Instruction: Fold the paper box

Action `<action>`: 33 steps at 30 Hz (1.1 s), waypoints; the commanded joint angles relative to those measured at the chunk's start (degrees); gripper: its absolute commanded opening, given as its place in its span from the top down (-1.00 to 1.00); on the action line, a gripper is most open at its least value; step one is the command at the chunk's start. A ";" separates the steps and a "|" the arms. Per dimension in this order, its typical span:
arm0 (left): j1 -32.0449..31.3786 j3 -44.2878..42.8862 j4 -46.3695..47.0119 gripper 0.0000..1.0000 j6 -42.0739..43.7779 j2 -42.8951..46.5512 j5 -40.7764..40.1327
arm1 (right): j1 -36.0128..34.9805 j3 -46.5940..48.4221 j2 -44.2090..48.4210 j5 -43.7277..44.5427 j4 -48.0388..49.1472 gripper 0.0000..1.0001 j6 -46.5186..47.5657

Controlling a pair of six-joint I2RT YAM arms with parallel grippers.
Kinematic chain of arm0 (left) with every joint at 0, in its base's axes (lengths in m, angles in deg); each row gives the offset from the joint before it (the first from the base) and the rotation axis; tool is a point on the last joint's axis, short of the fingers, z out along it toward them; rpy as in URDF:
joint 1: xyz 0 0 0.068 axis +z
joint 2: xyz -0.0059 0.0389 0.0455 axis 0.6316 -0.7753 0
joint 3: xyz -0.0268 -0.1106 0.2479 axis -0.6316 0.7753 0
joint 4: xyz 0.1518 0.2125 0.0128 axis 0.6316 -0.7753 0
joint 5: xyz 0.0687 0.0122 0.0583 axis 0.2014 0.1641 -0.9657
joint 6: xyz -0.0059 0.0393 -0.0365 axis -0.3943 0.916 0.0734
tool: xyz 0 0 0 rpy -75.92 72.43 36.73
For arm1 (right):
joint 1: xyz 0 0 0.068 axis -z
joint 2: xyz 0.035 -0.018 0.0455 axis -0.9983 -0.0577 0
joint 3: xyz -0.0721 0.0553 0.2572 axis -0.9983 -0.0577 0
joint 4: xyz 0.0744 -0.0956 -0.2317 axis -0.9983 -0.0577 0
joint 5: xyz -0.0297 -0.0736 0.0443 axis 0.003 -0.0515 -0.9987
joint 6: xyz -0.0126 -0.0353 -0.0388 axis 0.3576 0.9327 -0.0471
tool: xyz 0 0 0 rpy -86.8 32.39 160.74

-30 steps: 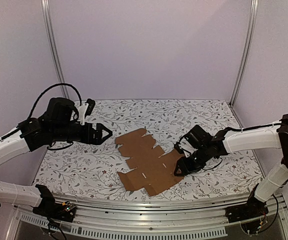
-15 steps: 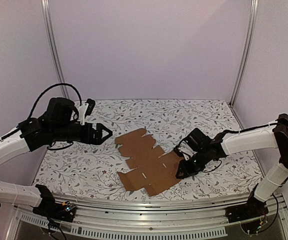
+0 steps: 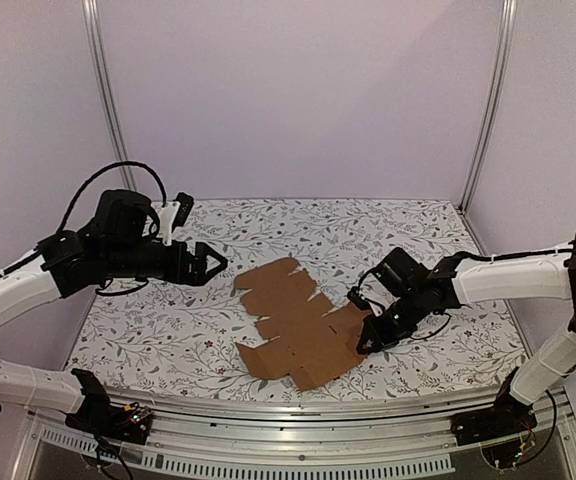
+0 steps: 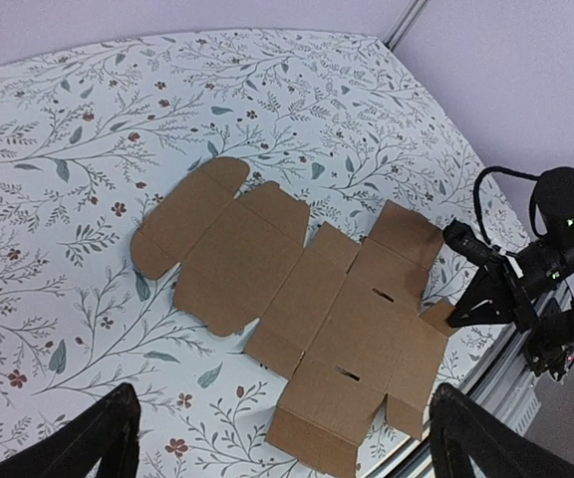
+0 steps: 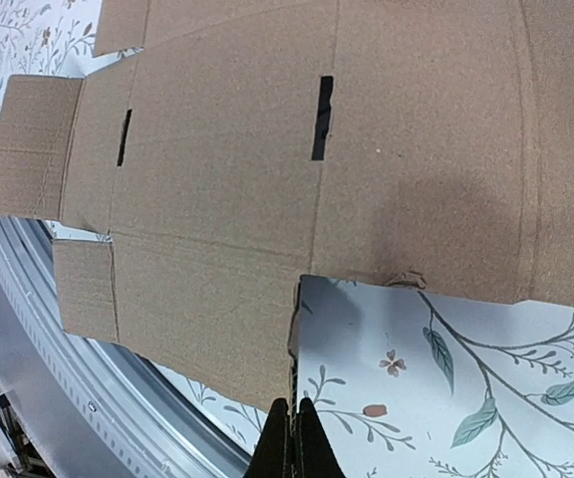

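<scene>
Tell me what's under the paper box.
The paper box lies flat on the floral table, which shows all around it. Anything beneath the sheet is covered.

- A robot lab test booth, not a home.
- Plain lilac wall panels (image 3: pixel 298 100) between aluminium posts (image 3: pixel 106 100) enclose it.
- A floral-covered table (image 3: pixel 268 225) ends at a slotted metal rail (image 3: pixel 298 462) carrying arm mounts.

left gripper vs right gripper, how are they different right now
The left gripper hangs above the table, clear of the cardboard sheet. The right gripper is down low at the sheet's right edge. The left gripper's fingers are spread wide, while the right gripper's fingers are closed together by a flap corner. Both are black and point toward the flat sheet.
</scene>
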 commanded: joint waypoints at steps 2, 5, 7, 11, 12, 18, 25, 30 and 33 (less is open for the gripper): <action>-0.93 -4.83 -1.30 -0.99 2.90 -1.76 1.04 | -0.43 6.66 4.24 0.19 -12.57 1.00 8.52; -0.93 -6.67 -1.92 -0.99 3.70 -2.85 1.18 | -0.67 11.31 4.11 2.65 -18.39 1.00 11.62; -0.93 -7.83 -2.13 -0.99 4.06 -3.44 1.32 | -1.40 16.10 2.36 4.93 -25.04 1.00 14.64; -1.02 -9.54 -2.69 -0.99 4.95 -4.26 1.31 | -3.26 23.15 -0.16 7.64 -32.61 1.00 22.35; -1.02 -9.89 -2.82 -0.99 5.08 -4.48 1.29 | -3.49 24.39 -0.43 7.63 -33.68 1.00 24.62; -1.10 -11.29 -3.41 -0.99 5.83 -5.54 1.25 | -4.66 30.71 -2.37 5.13 -39.06 1.00 38.37; -1.19 -12.44 -3.32 -0.99 8.27 -7.98 1.57 | -4.72 38.50 -8.21 11.29 -43.38 1.00 51.46; -1.46 -12.57 0.14 -0.99 12.73 -10.37 5.40 | -4.57 40.76 -11.92 16.05 -43.14 1.00 59.14; -1.49 -11.67 3.30 -0.99 16.43 -12.07 7.53 | -4.54 42.20 -13.03 17.31 -43.19 1.00 63.79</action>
